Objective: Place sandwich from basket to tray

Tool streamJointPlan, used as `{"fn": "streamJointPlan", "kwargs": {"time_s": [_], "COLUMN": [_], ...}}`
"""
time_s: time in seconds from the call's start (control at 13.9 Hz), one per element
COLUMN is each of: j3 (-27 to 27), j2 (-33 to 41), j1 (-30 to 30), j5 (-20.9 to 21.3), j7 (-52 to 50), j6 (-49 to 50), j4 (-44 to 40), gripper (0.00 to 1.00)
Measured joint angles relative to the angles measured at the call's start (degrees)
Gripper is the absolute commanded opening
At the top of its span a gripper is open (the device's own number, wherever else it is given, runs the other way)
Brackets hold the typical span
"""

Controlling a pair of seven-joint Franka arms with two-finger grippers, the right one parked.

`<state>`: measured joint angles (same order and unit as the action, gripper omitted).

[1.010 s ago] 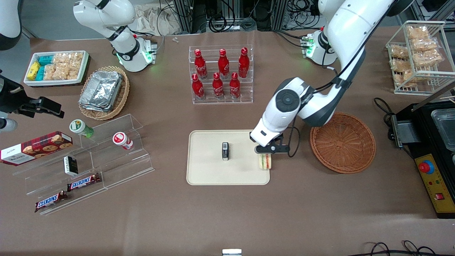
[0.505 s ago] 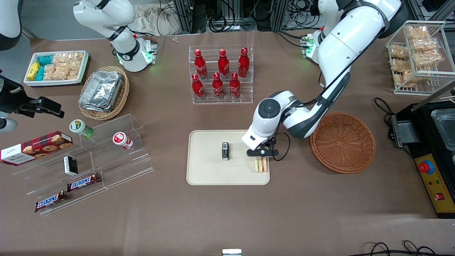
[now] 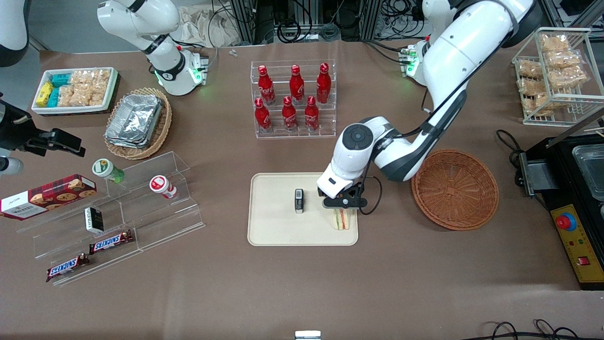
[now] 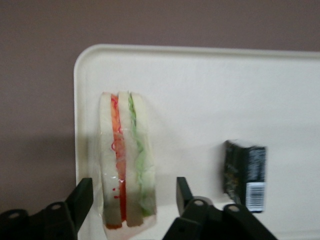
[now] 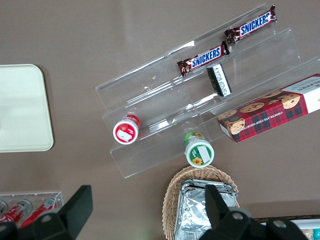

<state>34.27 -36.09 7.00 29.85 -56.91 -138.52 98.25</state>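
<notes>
One sandwich [image 4: 126,160]: upright on tray [image 3: 273,231], at the rim.
Gripper [image 3: 340,213]: wide open, fingers clear of the bread.
Exit: rise straight toward 12 o'clock; avoid tipping it.

"SNICKERS" is readable on two chocolate bars [image 5: 201,58] on the clear stand, upper right of the right wrist view; nothing else is legible.

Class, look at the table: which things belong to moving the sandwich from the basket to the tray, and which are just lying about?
Job: sandwich on the tray; empty basket; gripper, open, straddling the sandwich.

Lying about: small black box on the tray; cola bottles; Snickers bars; cookie box.
</notes>
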Motion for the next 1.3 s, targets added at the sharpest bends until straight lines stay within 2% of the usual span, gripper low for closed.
{"fn": "streamJointPlan", "kwargs": {"time_s": [0.22,0.36,0.51,0.58,0.79,0.94,1.3], "j3": [0.1,-0.3,-4.5,-7.5,-15.7,-20.5,-28.4], "j2": [8.7,14.9,21.6,24.9,33.5,37.4,41.0], "j1": [0.0,0.1,0.3,0.3,-0.1,-0.9,-3.2], "j5": [-7.3,-14.0,-21.9,-24.4,-26.7,-27.1,-29.8], "j7": [-0.2,4.0,12.3,16.3,24.9,29.5,39.5], "j6": [6.1,13.5,22.3,26.5,37.4,40.9,45.7], "j4": [-0.3,-0.3,-0.5,-0.6,-0.8,-0.8,-0.7], "gripper": [1.00,1.00,1.00,1.00,1.00,1.00,1.00]}}
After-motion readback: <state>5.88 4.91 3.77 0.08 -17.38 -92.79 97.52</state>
